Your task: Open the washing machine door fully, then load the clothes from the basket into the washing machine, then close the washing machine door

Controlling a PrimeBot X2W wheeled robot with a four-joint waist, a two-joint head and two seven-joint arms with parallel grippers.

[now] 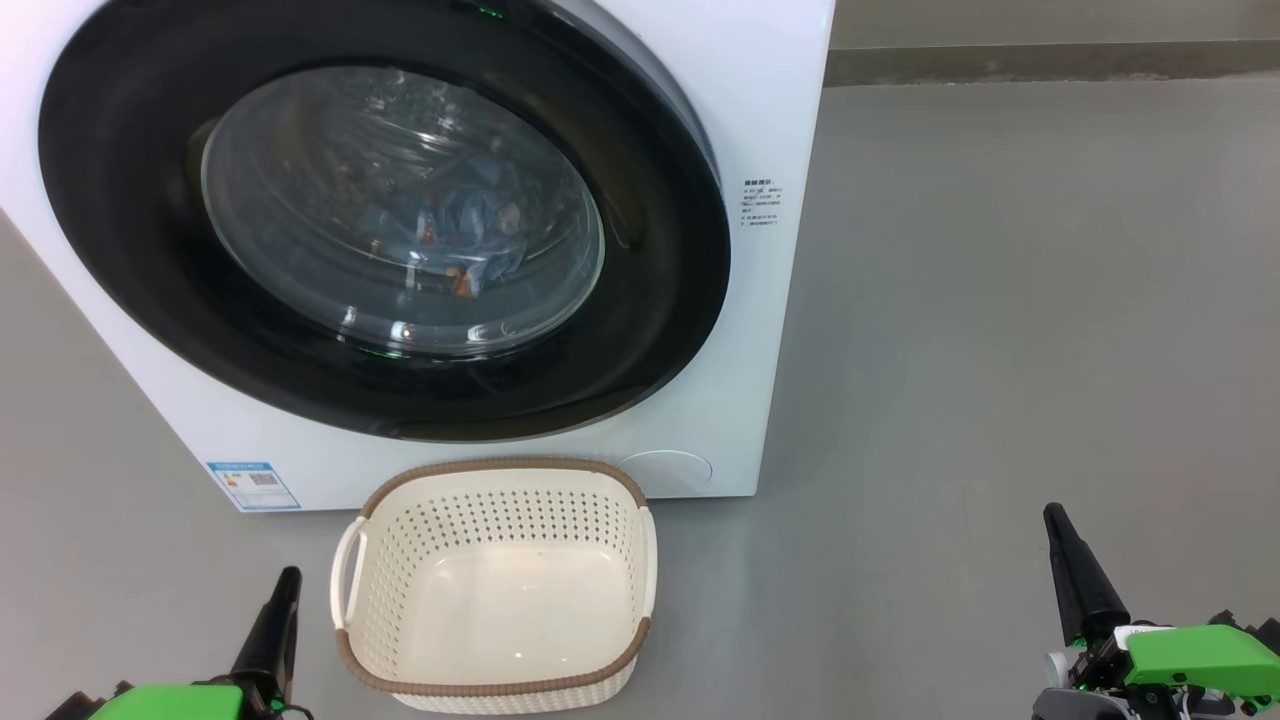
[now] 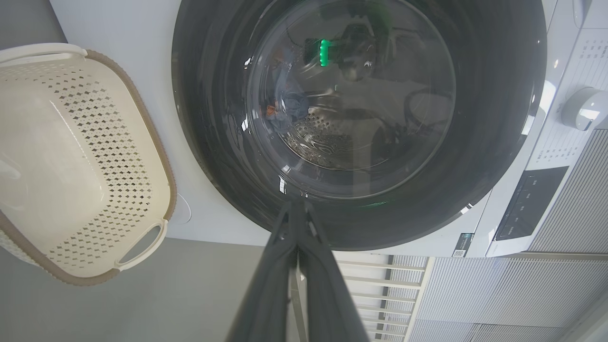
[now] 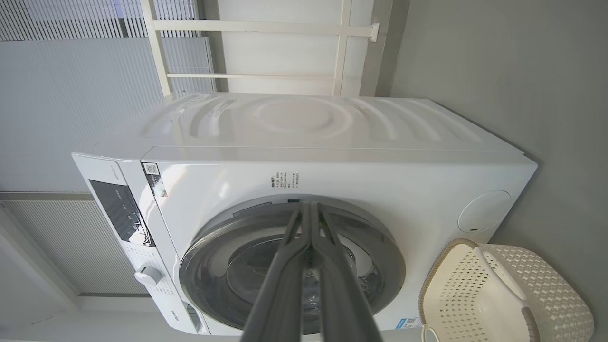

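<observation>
fingers [image 1: 268, 630]: pressing together, gripping nothing, left gripper [image 1: 289, 578] and right gripper [image 1: 1052, 516] | hovering low, flanking basket [image 1: 500, 466], apart | basket sitting empty before washer [image 1: 780, 120] | clothes [image 1: 470, 215] lying inside behind shut door [image 1: 660, 300] | step: seemingly finishing; checking door seating flush, avoiding basket

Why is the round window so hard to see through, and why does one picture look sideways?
Head view: bright glints on the washing machine door glass veil the clothes behind it. Left wrist view: a green reflection sits in the glass. Right wrist view: the washing machine appears turned sideways, edges slightly bowed.
</observation>
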